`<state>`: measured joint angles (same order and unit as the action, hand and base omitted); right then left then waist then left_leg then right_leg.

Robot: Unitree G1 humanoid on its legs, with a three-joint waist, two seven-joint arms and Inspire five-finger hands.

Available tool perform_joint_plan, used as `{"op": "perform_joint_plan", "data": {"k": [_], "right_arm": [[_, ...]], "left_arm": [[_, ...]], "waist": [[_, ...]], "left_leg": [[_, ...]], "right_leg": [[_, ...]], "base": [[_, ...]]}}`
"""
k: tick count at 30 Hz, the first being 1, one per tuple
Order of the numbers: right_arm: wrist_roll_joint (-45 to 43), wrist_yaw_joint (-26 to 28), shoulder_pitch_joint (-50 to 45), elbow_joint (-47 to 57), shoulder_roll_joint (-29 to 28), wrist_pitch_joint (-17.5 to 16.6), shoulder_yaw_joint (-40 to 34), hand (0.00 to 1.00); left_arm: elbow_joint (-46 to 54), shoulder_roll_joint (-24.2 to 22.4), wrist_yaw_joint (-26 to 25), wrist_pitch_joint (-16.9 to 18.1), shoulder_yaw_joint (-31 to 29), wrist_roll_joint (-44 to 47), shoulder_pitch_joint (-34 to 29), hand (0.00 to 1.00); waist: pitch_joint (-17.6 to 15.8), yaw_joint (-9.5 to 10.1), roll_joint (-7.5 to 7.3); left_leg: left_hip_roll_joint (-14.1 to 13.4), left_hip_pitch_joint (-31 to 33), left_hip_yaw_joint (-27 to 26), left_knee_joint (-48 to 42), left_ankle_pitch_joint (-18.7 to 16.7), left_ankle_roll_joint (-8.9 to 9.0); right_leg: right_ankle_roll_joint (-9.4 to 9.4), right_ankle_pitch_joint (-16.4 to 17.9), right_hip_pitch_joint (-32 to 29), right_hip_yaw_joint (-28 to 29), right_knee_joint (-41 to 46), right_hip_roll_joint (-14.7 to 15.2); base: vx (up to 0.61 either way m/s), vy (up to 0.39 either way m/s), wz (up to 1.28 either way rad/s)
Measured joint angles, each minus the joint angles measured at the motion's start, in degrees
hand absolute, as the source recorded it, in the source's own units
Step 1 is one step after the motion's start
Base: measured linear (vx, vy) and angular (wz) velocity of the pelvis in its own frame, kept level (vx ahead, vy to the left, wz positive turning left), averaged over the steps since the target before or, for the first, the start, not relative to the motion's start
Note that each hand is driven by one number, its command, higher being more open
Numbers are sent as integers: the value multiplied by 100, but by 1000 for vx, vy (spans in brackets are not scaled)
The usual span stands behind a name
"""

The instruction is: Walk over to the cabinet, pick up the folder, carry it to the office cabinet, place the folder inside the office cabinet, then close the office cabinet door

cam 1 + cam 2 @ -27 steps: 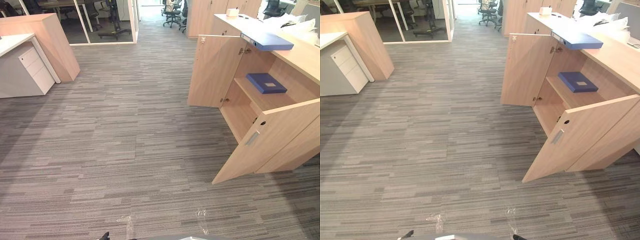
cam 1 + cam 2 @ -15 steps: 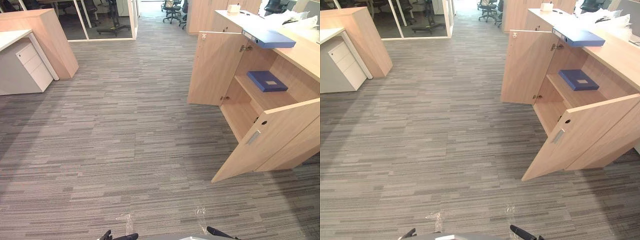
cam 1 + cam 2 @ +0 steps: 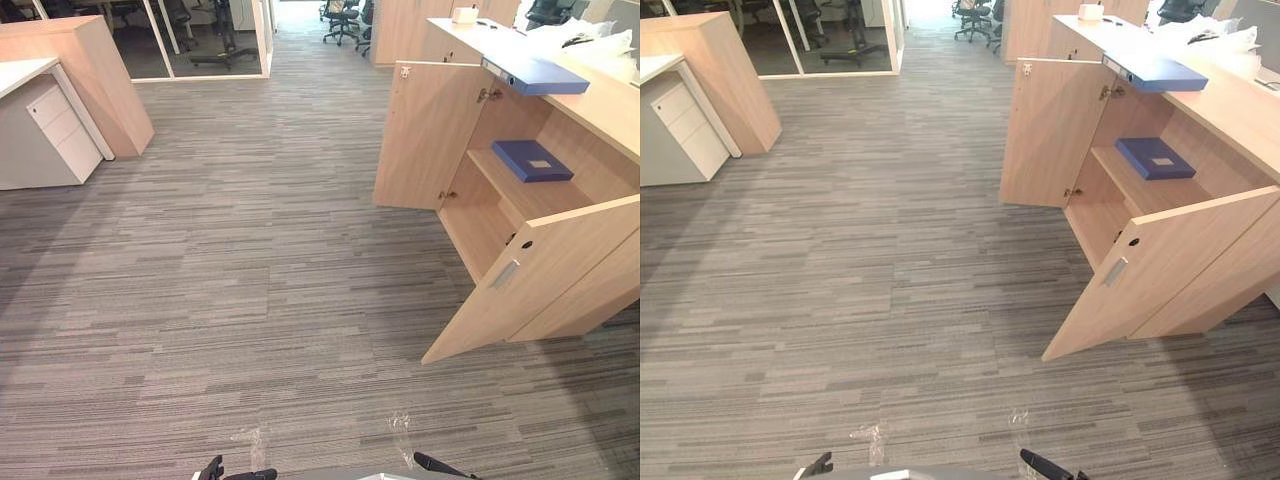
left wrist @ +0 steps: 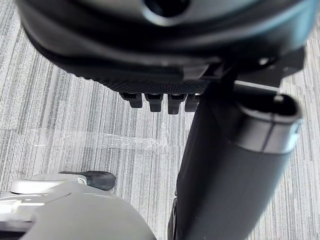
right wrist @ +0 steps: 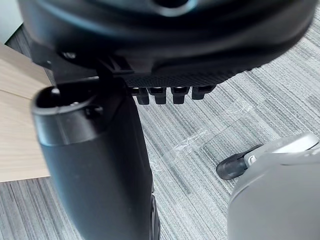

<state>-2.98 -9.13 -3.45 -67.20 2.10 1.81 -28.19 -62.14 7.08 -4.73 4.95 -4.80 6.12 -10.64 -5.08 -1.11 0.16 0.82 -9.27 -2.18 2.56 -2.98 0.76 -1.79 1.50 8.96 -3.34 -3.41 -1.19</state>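
A light blue folder point(image 3: 535, 77) lies flat on top of the wooden office cabinet point(image 3: 610, 115) at the right, its spine overhanging the front edge. Both cabinet doors stand open: the far door point(image 3: 425, 135) and the near door point(image 3: 540, 280) swing out over the carpet. Inside, a darker blue folder point(image 3: 532, 160) lies on the shelf. My left hand point(image 4: 165, 45) and right hand point(image 5: 170, 40) hang low over the carpet, far from the cabinet, fingers straight and holding nothing.
A white drawer unit point(image 3: 55, 135) and a wooden partition point(image 3: 95, 75) stand at the far left. Glass walls point(image 3: 200, 40) and office chairs point(image 3: 345, 20) lie beyond. White bags point(image 3: 580, 45) and a small box point(image 3: 465, 15) rest on the cabinet top. Tape marks point(image 3: 250, 445) dot the carpet.
The whole picture has shifted slightly, so the camera has moved. The cabinet, doors and folders stand as before. Both hands still hang empty.
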Motion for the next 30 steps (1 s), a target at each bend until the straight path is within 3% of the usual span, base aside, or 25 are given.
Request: {"op": "perform_joint_plan", "data": {"k": [12,13,16,18,19,21,23,26,28,29,30], "right_arm": [[-143,-21,1,3,-59,-12,-56,100],[-179,-20,22,19,-100,-24,-106,100],[-188,-25,41,174,-156,-80,-104,100],[-207,-57,-43,324,-146,-69,-19,100],[-212,-107,-111,426,-117,-76,117,100],[-214,-187,-163,449,-84,-61,257,100],[-210,-216,-196,455,-78,-58,272,100],[-209,-220,-194,463,-72,-36,271,100],[-210,-239,-203,440,-55,8,263,100],[-211,-244,-213,433,-47,9,242,100],[-210,-257,-224,352,-36,0,210,100]], "left_arm": [[5,-21,-95,0,-94,-4,-4,100],[33,-34,-110,1,-192,-3,16,100],[252,-118,-121,0,-523,20,18,100],[582,-288,-129,14,-908,144,-38,100],[810,-419,-156,54,-1129,227,-91,100],[1010,-489,-244,124,-1262,302,-156,100],[1074,-524,-281,199,-1236,344,-179,100],[1079,-528,-286,251,-1228,411,-186,100],[1079,-532,-314,254,-1214,474,-176,100],[1075,-538,-351,255,-1187,474,-190,100],[1043,-515,-381,250,-1175,513,-198,100]], "waist": [[-31,0,-29],[-105,0,-59],[-335,38,-74],[-445,71,-67],[-514,88,-34],[-545,84,-39],[-536,100,-57],[-532,106,-63],[-525,108,-51],[-503,111,-25],[-459,125,-5]], "left_leg": [[-8,7,-25,-21,-5,3],[-13,111,-64,-258,-108,85],[-138,774,-397,-1654,-670,327],[-412,1470,-832,-3271,-845,522],[-633,1892,-997,-4274,-735,485],[-968,2315,-1181,-5178,-963,231],[-1159,2497,-1174,-4957,-1012,226],[-1197,2614,-1072,-3386,-937,259],[-1214,2633,-937,-2032,-511,345],[-1245,2614,-948,-1782,-440,371],[-1223,2606,-1104,-1869,100,580]], "right_leg": [[1,1,-1,1,-1,-3],[2,2,-15,10,46,8],[248,226,-225,-2,439,9],[323,492,-257,-180,700,61],[381,568,-181,-187,800,66],[373,698,-47,-178,925,131],[274,791,35,-96,1008,314],[-28,958,127,23,1008,774],[-384,1153,316,19,921,1169],[-479,1205,375,9,869,1256],[-593,1263,594,-1,749,1472]], "base": [[-3,0,0],[-27,3,-9],[-61,0,-9],[-98,8,-9],[-38,24,-15],[50,33,-9],[155,101,-16],[256,218,-17],[371,398,-6],[387,467,-12],[405,504,-26]]}}
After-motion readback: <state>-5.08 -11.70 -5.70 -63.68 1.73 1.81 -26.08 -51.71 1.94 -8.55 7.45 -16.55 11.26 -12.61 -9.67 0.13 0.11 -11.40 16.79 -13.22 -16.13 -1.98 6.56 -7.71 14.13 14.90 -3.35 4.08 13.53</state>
